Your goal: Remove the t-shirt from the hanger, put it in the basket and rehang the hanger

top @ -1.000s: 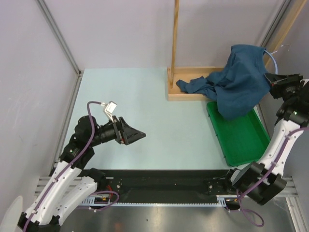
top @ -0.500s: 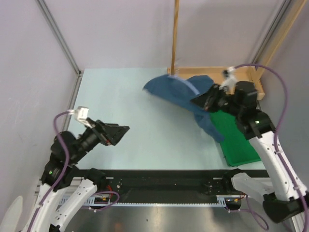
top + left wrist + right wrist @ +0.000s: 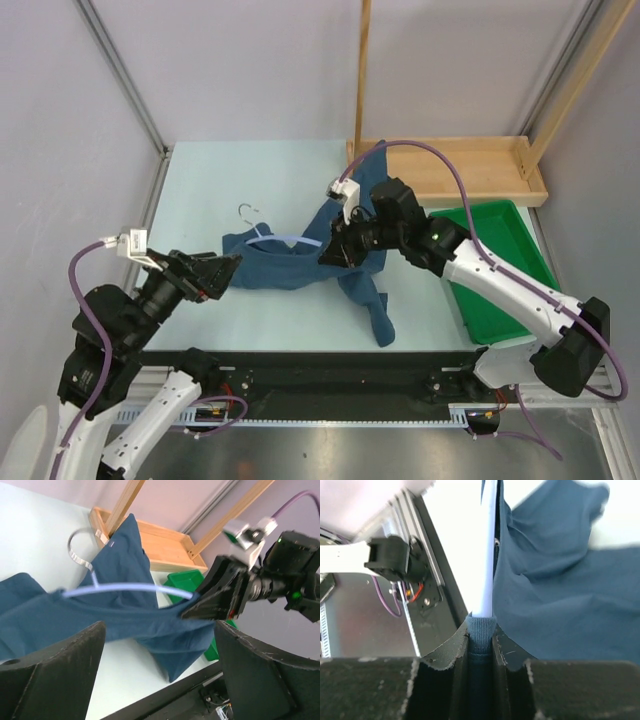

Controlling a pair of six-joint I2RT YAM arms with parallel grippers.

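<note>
The dark teal t-shirt (image 3: 300,268) hangs off the pale-blue hanger (image 3: 290,241) low over the middle of the table, its hem trailing toward the front edge. The hanger's metal hook (image 3: 247,211) points left. My right gripper (image 3: 334,251) is shut on a ribbed edge of the t-shirt (image 3: 560,580) wrapped round the hanger's (image 3: 487,555) right end. My left gripper (image 3: 228,268) stands open just left of the shirt's left end, apart from it. In the left wrist view the t-shirt (image 3: 125,625) and hanger (image 3: 125,587) lie beyond the open gripper (image 3: 160,675).
A green tray (image 3: 520,290) sits at the right. Behind it is the wooden rack base (image 3: 470,165) with an upright post (image 3: 362,70). Metal frame posts stand at the back corners. The black rail runs along the near edge.
My right arm has swung the shirt and hanger from the rack at far right down to the table's middle. My left arm has drawn back and left, now beside the shirt's left end.
</note>
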